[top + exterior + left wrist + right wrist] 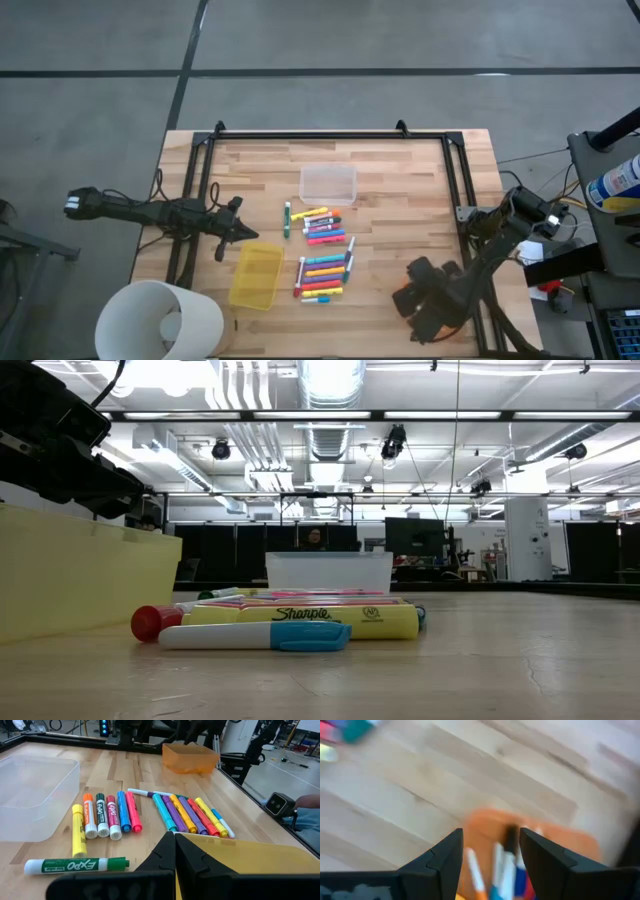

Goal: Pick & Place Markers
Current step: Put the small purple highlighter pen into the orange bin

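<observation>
The right gripper (490,851) is partly open at the lower right over the orange bin (530,845), probably to drop pens in, the markers (322,250) wait mid-table, and the left gripper (240,232) is pinched shut, empty, by the yellow bin (256,276).

Markers (322,252) mid-table — clear bin (328,184) beyond, yellow bin (256,276) left.

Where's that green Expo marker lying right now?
In the high view, the green Expo marker lies alone left of the marker rows, between clear bin and yellow bin.
</observation>
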Available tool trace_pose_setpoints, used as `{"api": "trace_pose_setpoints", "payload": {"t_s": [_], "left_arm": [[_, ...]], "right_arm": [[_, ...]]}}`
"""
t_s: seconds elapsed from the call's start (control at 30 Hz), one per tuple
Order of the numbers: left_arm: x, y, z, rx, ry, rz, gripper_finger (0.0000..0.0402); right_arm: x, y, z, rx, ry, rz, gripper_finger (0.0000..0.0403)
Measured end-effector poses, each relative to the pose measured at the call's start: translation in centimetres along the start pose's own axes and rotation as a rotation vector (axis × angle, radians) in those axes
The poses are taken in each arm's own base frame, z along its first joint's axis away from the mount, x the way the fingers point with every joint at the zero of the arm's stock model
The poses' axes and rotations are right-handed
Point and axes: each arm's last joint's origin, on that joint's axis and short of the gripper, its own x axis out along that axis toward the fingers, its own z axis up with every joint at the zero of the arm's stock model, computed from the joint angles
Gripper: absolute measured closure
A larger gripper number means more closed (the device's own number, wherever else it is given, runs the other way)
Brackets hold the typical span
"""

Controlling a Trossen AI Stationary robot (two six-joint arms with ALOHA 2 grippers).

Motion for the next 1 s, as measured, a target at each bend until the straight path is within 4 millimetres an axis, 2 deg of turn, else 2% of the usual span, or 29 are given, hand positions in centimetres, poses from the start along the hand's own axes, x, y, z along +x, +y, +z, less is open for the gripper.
{"api": "trace_pose_setpoints", "payload": {"t_s": [0.2,0.47,0.6,0.77,1.0], "left_arm": [[0.0,0.0,0.0,0.0,0.0,0.001,0.0401],[0.0,0.0,0.0,0.0,0.0,0.0,0.0401],[0.0,0.0,0.0,0.0,0.0,0.0,0.0401],[0.0,0.0,0.0,0.0,0.0,0.001,0.0401],[0.0,0.0,0.0,0.0,0.0,0.0,0.0401]], "right_arm": [[0.4,1.7,2.2,-0.119,-0.038,0.076,0.0213],[1.8,3.6,6.3,-0.28,-0.044,0.121,0.0213],[2.3,4.4,8.1,-0.575,-0.076,0.158,0.0217],[2.7,4.9,9.4,-1.115,-0.147,0.165,0.0229],[3.6,6.1,11.7,-1.447,-0.324,0.149,0.0244]]}}
